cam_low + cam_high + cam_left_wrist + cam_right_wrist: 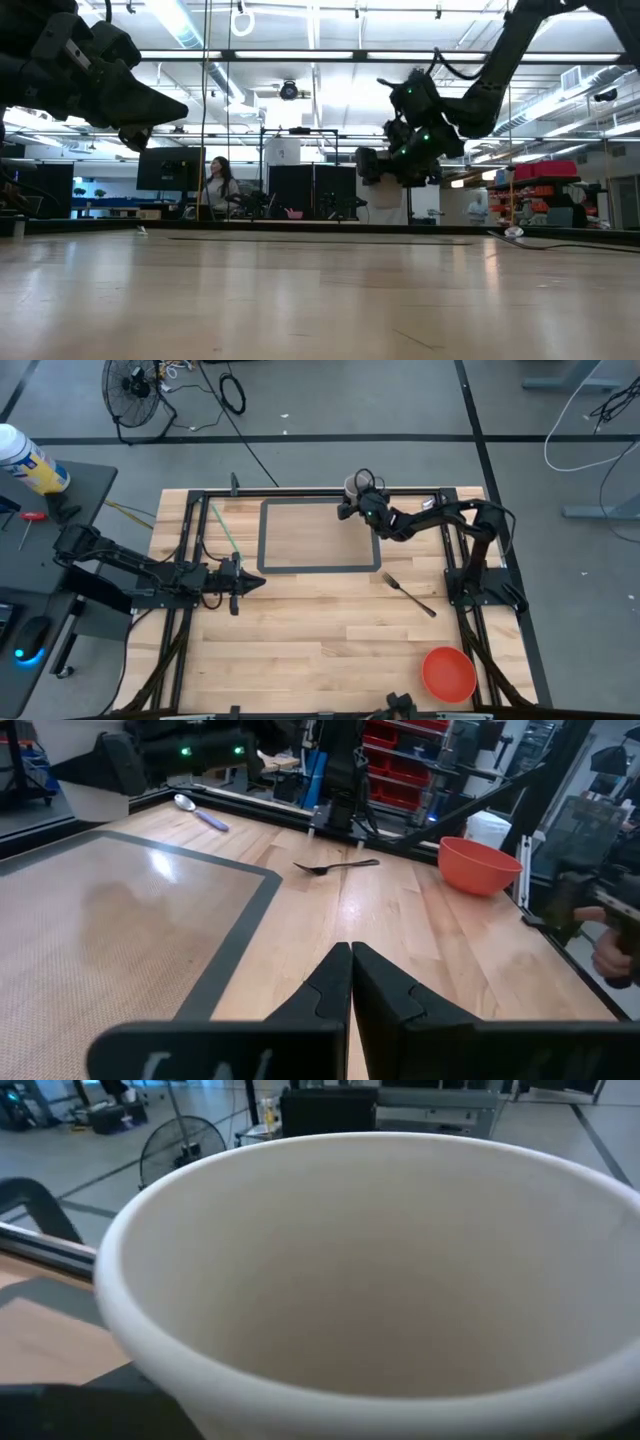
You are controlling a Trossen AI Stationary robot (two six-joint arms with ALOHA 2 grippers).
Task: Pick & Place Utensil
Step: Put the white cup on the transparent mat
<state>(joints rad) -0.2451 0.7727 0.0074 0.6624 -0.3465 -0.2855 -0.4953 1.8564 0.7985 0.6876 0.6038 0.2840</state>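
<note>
A dark fork (410, 595) lies flat on the wooden table, right of the dark-bordered mat (320, 537); it also shows in the left wrist view (335, 867). A spoon with a purple handle (200, 812) lies near the table's far edge. My right gripper (350, 500) is raised over the mat's far edge and holds a white cup (352, 485), whose open mouth fills the right wrist view (380, 1270). My left gripper (350, 982) is shut and empty, above the table near the mat's left near corner (250, 582). My right gripper holds the white cup lifted clear of the table, its mouth (300, 1350) turned toward the wrist camera. The cup itself hides the fingers, so which part they are on and the kind of hold cannot be told.
An orange bowl (448, 672) stands at the table's near right corner and shows in the left wrist view (480, 863). A thin green stick (225, 530) lies left of the mat. Black frame rails (185, 540) run along the table's left, far and right sides.
</note>
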